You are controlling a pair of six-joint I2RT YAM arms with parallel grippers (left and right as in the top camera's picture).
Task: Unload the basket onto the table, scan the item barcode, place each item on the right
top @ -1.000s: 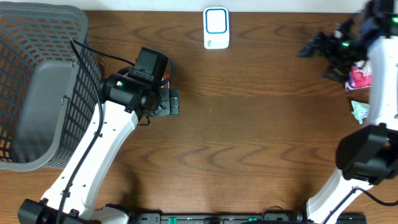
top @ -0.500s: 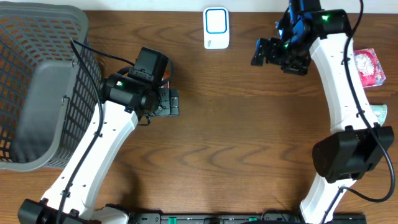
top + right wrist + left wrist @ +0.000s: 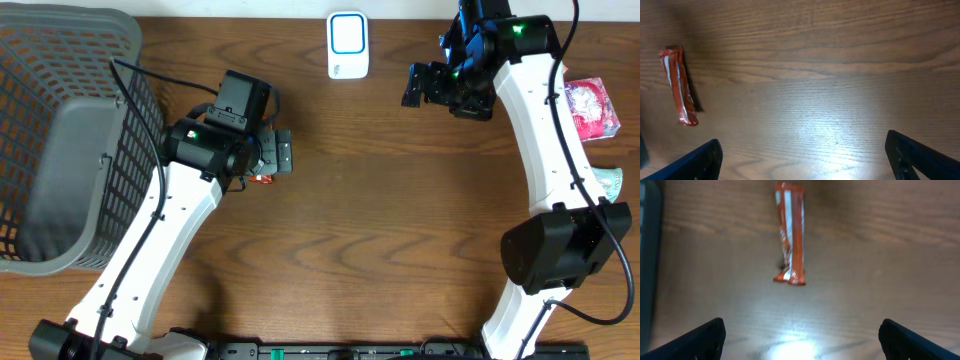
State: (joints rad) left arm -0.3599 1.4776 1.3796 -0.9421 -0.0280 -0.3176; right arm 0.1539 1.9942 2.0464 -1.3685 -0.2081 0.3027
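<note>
Wooden counter (image 3: pixel 380 230), two arms working over it. The task item is an orange-red snack packet (image 3: pixel 790 235), lying flat on the wood just under and beside the left end effector (image 3: pixel 285 152). From overhead only a sliver of the packet (image 3: pixel 262 181) shows past the arm. In the left wrist view it lies lengthwise ahead of the fingers, a white stripe running down its wrapper, and nothing touches it. The left end effector (image 3: pixel 800 330) is spread wide with bare wood between its tips and grips nothing. The right end effector (image 3: pixel 410 85) hangs over the far side of the counter, just to the right of the white scanner (image 3: pixel 347 45), which sits at the far edge with a blue-rimmed face. Its jaws are also wide apart and hold nothing. In its own view the tips (image 3: pixel 802 150) frame plain wood, and an orange-red packet (image 3: pixel 680 87) lies well off to the left. A grey mesh basket (image 3: pixel 120 60) fills the far-left corner, and inside it show only the lattice walls and a smooth grey floor. At the right edge sit a pink packet (image 3: pixel 590 108) and, nearer, a teal item (image 3: pixel 612 183) partly hidden by the right arm.
</note>
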